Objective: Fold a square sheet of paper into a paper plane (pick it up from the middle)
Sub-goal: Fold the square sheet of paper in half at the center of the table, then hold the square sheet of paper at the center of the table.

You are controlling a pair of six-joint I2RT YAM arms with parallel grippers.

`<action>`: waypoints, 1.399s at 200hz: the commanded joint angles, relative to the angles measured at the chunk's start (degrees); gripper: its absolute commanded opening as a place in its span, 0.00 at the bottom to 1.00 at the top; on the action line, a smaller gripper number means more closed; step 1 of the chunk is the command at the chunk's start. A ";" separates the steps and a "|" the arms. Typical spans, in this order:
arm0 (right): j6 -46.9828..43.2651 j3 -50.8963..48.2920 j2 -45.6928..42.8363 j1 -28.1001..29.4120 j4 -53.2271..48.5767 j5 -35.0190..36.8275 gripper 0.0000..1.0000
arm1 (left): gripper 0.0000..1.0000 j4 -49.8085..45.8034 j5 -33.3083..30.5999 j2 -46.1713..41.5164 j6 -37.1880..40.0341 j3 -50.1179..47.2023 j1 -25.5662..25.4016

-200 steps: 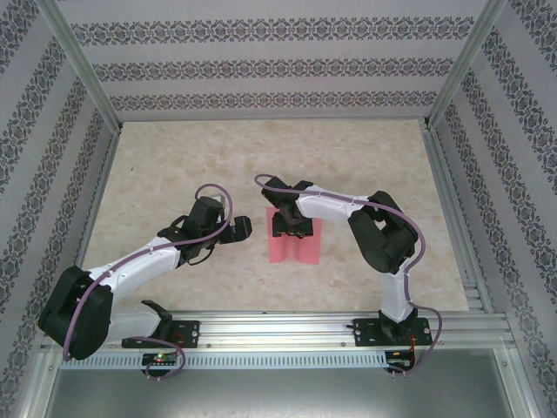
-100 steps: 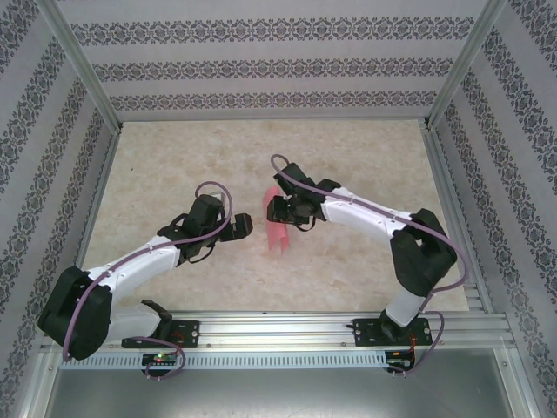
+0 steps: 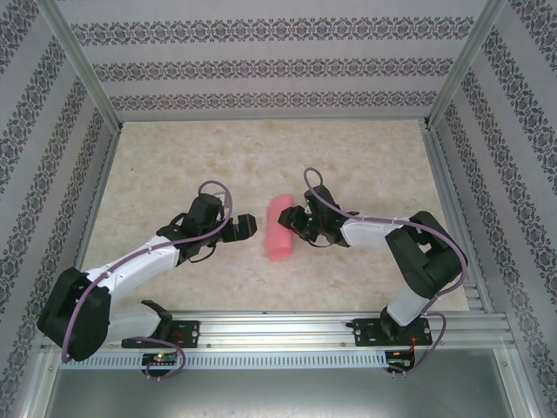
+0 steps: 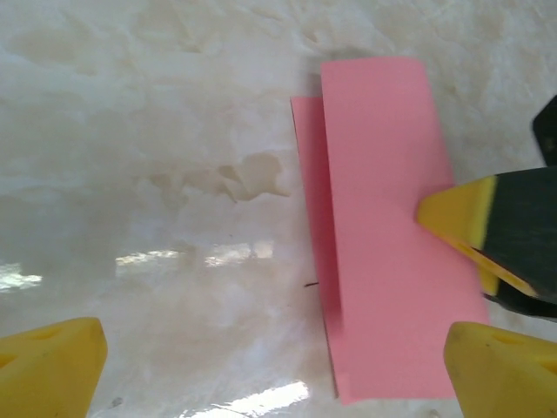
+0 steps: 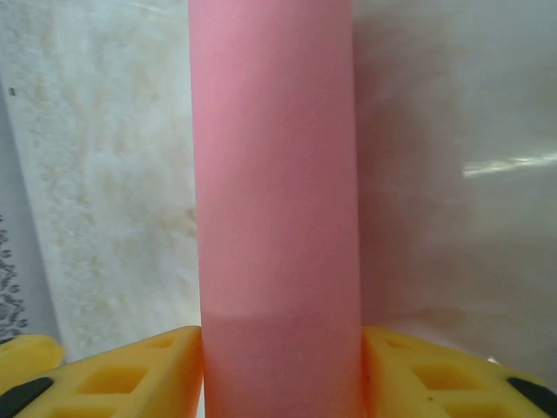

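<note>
1. Patterned walls (image 3: 261, 65) close the scene along the top, left and right of the overhead frame.
2. The marbled beige counter (image 3: 365, 157) spreads across the middle of that frame.
3. The left arm (image 3: 139, 257) reaches from the lower left toward the centre. The right arm (image 3: 374, 229) bends in from the lower right, its wrist low near the centre.
4. The square sheet of paper (image 3: 280, 231), folded over into a narrow pink strip, lies on the counter at the centre of the overhead frame. Its long sides run up and down, and it sits between the two end effectors. In the left wrist view it occupies the right half, the top layer covering all but a thin margin of the lower layer along the left side.
5. The left end effector (image 3: 246, 226) sits just left of the strip, jaws spread wide and holding nothing. Its yellow fingertips (image 4: 52, 366) show in the bottom corners of the left wrist frame.
6. The right end effector (image 3: 294, 218) meets the strip's right side with its jaws partly apart. In the right wrist view the pink band fills the gap, touching the yellow pads (image 5: 130, 374) on both sides. Whether they squeeze the paper or merely flank it cannot be told. In the left wrist view, one of its yellow tips rests on the strip's right edge.
</note>
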 commanded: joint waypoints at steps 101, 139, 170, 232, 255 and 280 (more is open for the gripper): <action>-15.25 5.44 -2.38 -1.22 -20.41 5.90 0.63 | 0.78 6.68 8.83 8.74 -1.74 4.02 -0.70; -16.83 8.07 0.87 -0.91 -22.26 5.52 0.64 | 0.75 7.66 4.23 8.07 -5.73 2.77 -0.68; -16.56 9.18 2.19 -0.43 -23.60 6.44 0.68 | 0.75 6.67 2.56 7.35 -6.07 2.57 -0.69; -17.16 11.67 4.44 1.32 -26.67 8.05 0.73 | 0.75 6.44 2.61 7.63 -5.63 2.94 -0.68; -18.12 12.68 5.71 1.64 -28.72 8.53 0.73 | 0.74 6.52 2.76 7.94 -5.71 3.11 -0.69; -18.08 13.08 6.55 1.95 -29.20 8.34 0.76 | 0.73 6.91 3.10 8.27 -5.97 3.16 -0.70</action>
